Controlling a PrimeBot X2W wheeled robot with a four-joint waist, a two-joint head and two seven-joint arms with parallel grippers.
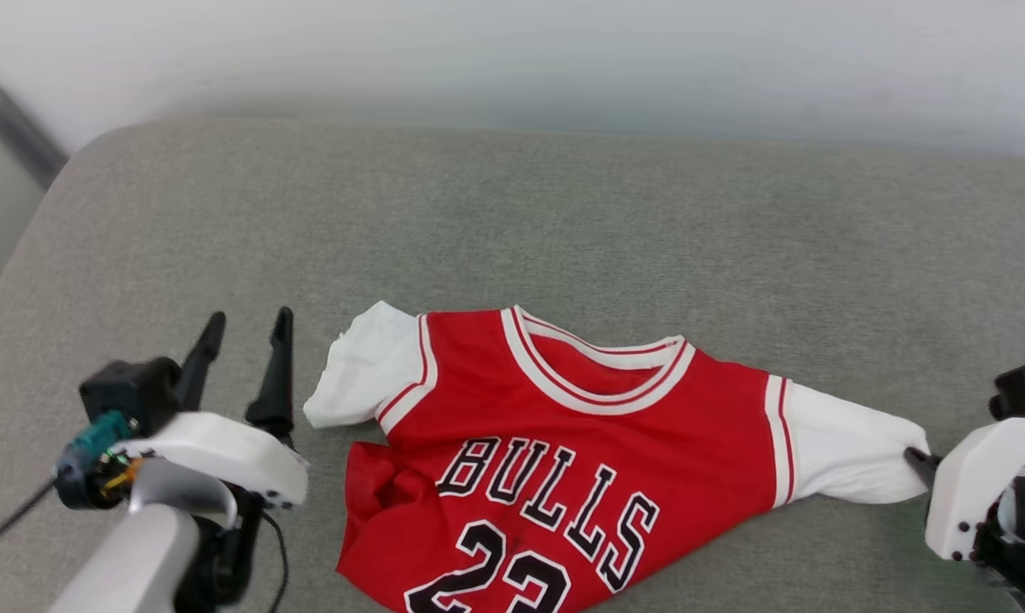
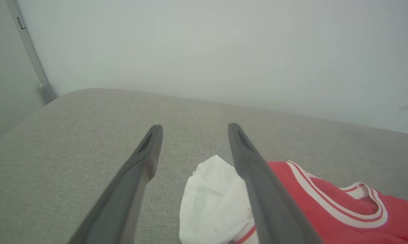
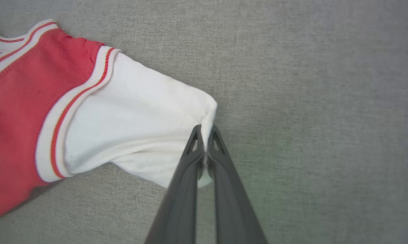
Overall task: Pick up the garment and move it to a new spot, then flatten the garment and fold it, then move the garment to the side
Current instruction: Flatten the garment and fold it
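The garment [image 1: 581, 409], a red jersey with white sleeves and black "BULLS" lettering, lies front up on the grey cushion, its lower part running past the head view's bottom edge. My right gripper [image 3: 205, 130] is shut on the cuff of the garment's white sleeve [image 3: 139, 122]; in the head view that gripper [image 1: 917, 460] touches the sleeve's end at the right. My left gripper [image 1: 244, 328] stands open just left of the other white sleeve [image 1: 363, 366], holding nothing. In the left wrist view its fingers [image 2: 146, 152] spread over bare cushion, the sleeve [image 2: 214, 203] low between them.
The grey fabric cushion [image 1: 512, 213] stretches wide behind and beside the garment. A pale wall [image 1: 512, 51] rises at the back. The cushion's rounded corner [image 1: 78, 162] and a grey metal bar [image 1: 14, 119] lie at the far left.
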